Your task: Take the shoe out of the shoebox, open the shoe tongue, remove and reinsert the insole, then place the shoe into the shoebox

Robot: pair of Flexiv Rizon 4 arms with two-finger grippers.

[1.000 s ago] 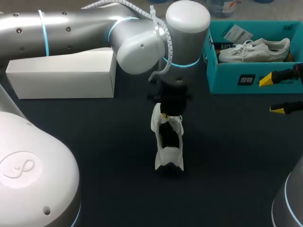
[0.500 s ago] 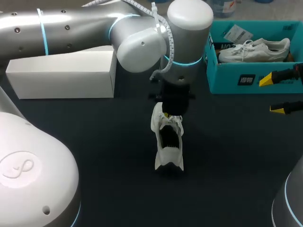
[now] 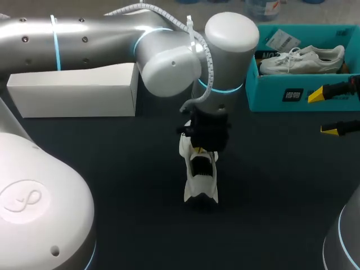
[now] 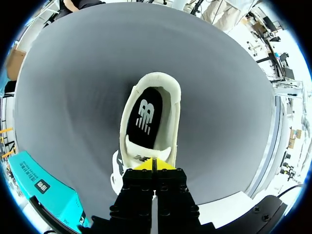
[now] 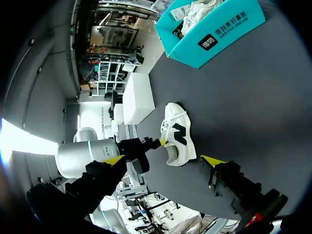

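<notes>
Left claw, tips pressed together at the tongue (pinch not confirmable), sits directly over the shoe, which stands on the surface, long axis running straight ahead toward the toe; right claw gapes empty, well apart.

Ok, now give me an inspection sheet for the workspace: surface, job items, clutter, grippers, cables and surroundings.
Surface: dark table, bearing the items below.
Job's things: white shoe upright mid-table, black insole inside it; teal shoebox open at the far right, holding a second white shoe.
Clutter: long white box at the far left.
Grippers: left gripper shut, at the shoe's tongue; whether it pinches the tongue is unclear. Right gripper open, in front of the shoebox, touching nothing.
Cables: white ribbed cable along the left arm, above the table.
Surroundings: shelving, equipment and people beyond the table.
</notes>
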